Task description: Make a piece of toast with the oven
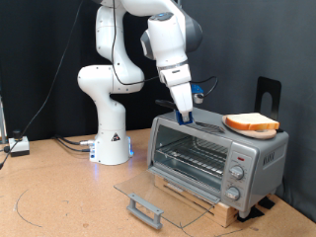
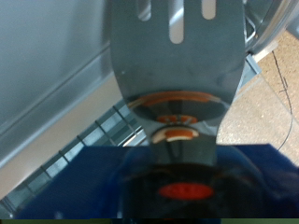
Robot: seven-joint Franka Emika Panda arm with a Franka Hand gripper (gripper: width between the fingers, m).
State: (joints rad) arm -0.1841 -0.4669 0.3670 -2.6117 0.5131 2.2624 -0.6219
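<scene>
The silver oven (image 1: pixel 259 158) stands on a wooden base at the exterior view's right, its glass door (image 1: pixel 163 197) folded down open and its wire rack (image 1: pixel 193 156) empty. The piece of toast (image 1: pixel 251 121) lies on a round tan board (image 1: pixel 265 131) on the oven's roof. My gripper (image 1: pixel 186 112) is over the roof just left of the toast, shut on the black handle of a metal spatula (image 1: pixel 208 125) whose blade is held in the air. The wrist view shows the slotted spatula blade (image 2: pixel 177 75) close up above the oven (image 2: pixel 56 65); the blue fingers show at the bottom.
A black stand (image 1: pixel 269 94) rises behind the oven at the right. The door handle (image 1: pixel 144 208) juts out low in front. The robot base (image 1: pixel 111 138) stands to the left, with cables (image 1: pixel 20 148) on the brown table.
</scene>
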